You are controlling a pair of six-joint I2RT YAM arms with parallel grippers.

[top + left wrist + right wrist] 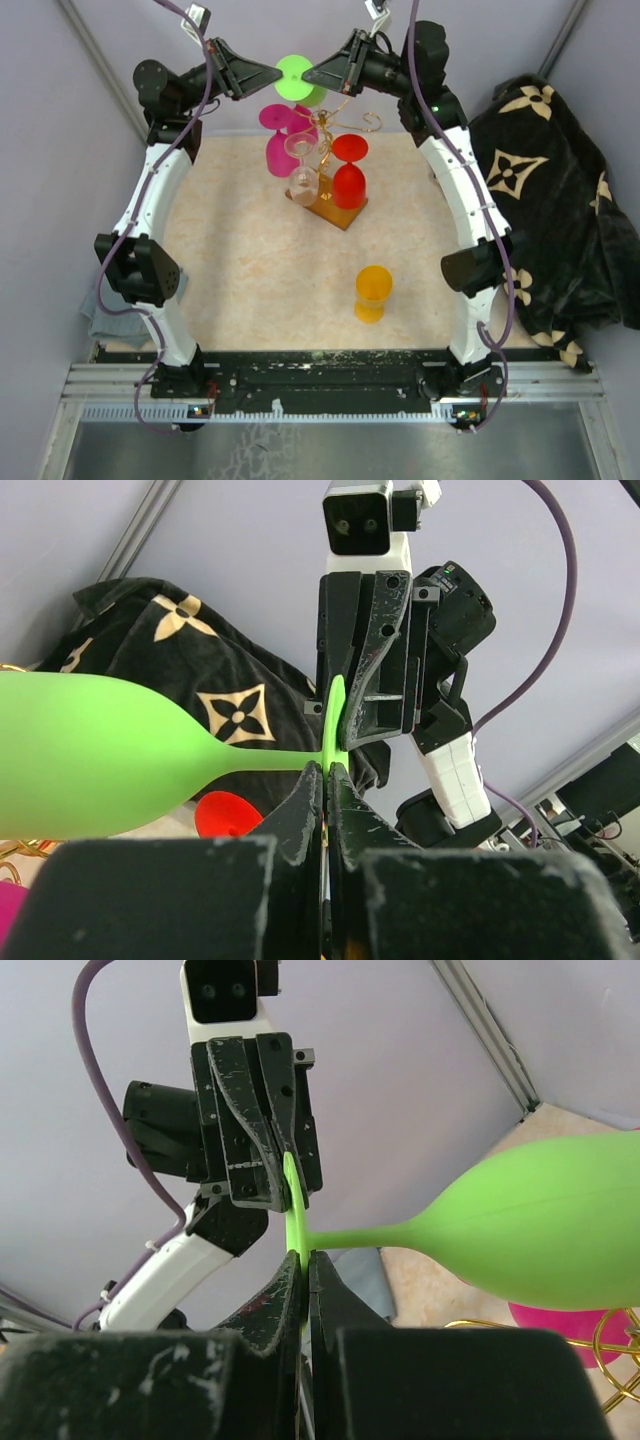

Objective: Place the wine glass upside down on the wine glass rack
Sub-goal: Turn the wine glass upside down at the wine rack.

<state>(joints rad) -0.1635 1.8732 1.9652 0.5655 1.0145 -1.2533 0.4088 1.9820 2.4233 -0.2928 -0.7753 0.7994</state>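
We see the left gripper (279, 73) and right gripper (306, 75) both pinching the foot of the green wine glass (294, 80) above the gold wire rack (348, 213).

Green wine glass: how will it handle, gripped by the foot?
Green wine glass looks matte, likely light plastic, not brittle. Left gripper and right gripper pinch its thin foot; bowl hangs down below it, so it may pivot or slip.

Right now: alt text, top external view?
The left gripper and right gripper pinch a green wine glass by its foot above the wine glass rack, which carries a pink glass, clear glass and red glass. An orange glass stands nearer the arm bases.
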